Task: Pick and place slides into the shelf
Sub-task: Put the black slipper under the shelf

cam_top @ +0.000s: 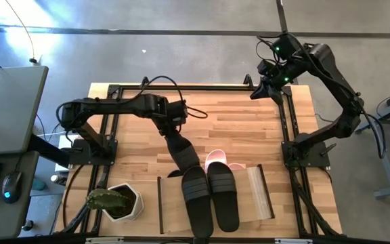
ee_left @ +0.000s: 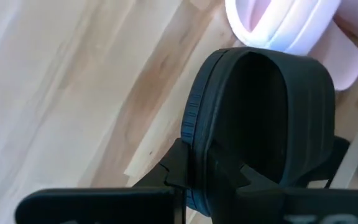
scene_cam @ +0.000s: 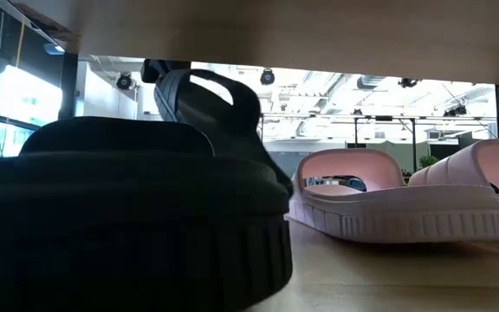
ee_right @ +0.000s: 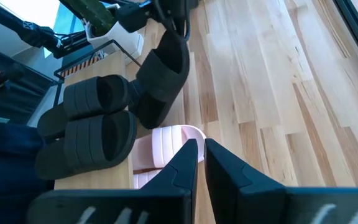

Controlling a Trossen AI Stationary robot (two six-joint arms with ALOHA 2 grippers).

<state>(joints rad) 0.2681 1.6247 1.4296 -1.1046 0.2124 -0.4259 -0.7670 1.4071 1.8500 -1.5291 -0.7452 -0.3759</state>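
Observation:
A black slide [cam_top: 183, 154] hangs from my left gripper [cam_top: 175, 133], which is shut on it over the table's middle, just beyond the shelf's far edge. The light-wood shelf [cam_top: 259, 193] stands at the near edge with two black slides [cam_top: 210, 196] side by side on its top panel. Under the panel lie a pink-and-white pair [scene_cam: 388, 195] and another black slide [scene_cam: 128, 217], all resting on their soles. My right gripper [cam_top: 254, 93] is shut and holds nothing, high above the far right corner. My left gripper pinches the slide's upper end [ee_left: 196, 146] between its two fingers [ee_left: 174, 169], across the thickness of the ribbed sole. The fingers come steeply from above. The slide hangs below them, strap [ee_right: 165, 71] in the middle, lower end [ee_right: 148, 115] beside the shelf's far edge; whether that end touches anything I cannot tell.
A white hexagonal pot with a cactus [cam_top: 119, 202] stands at the near left corner, left of the shelf. Black frame rails [cam_top: 286, 129] run along the table's sides. Bare wood [cam_top: 249, 125] lies between the shelf and the far edge.

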